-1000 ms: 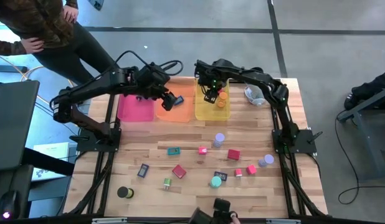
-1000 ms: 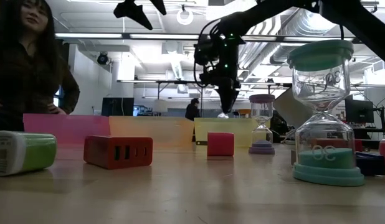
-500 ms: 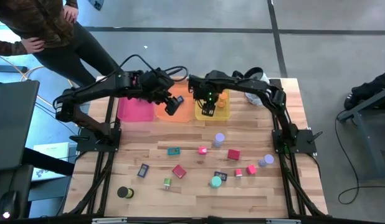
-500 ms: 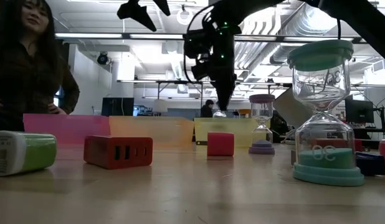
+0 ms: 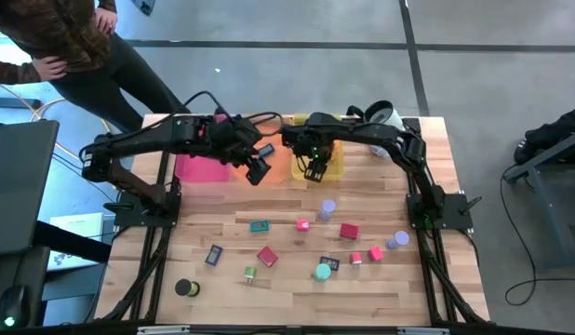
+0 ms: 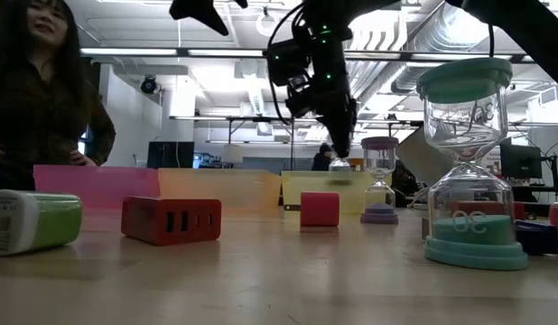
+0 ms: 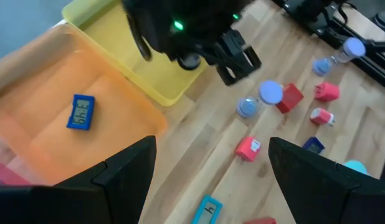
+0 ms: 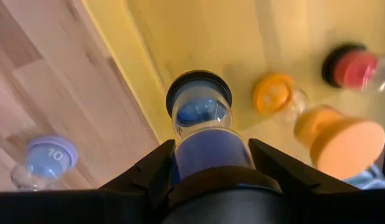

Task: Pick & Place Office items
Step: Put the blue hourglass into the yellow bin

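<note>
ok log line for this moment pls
right gripper: shut on blue hourglass, over yellow tray edge | left gripper: open, empty, above orange tray | blue clock in orange tray

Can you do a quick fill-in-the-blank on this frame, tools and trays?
1. The right tool is shut on a ____ sand timer.
2. That timer hangs over the ____ tray.
3. The small blue clock lies in the ____ tray.
4. The left tool is open and holds ____.

Missing words: blue; yellow; orange; nothing
</note>
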`<state>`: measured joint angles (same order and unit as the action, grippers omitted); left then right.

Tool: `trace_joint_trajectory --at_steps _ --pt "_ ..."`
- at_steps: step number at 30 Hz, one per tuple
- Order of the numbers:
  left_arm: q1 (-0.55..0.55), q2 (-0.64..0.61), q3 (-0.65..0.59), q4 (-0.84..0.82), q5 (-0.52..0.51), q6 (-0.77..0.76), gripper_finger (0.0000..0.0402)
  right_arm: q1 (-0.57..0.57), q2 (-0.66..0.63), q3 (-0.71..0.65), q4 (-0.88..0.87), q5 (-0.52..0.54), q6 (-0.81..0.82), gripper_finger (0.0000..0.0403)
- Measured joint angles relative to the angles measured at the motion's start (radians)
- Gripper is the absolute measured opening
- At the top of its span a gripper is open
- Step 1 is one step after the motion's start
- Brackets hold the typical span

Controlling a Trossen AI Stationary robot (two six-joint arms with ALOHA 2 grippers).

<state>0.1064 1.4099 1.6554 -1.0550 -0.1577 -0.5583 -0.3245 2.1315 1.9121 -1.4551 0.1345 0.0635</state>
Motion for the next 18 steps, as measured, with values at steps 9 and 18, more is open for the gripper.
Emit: trace_joint_trajectory --at_steps 9,18 --pt "-0.006 0.000 0.000 -0.122 0.002 0.070 0.0303 -0.020 -0.002 -0.073 -0.028 -0.008 0.109 0.0179" --pt "0.050 -0.001 0.000 -0.320 -0.001 0.151 0.0303 -0.038 -0.002 -0.105 0.011 -0.089 0.266 0.0179"
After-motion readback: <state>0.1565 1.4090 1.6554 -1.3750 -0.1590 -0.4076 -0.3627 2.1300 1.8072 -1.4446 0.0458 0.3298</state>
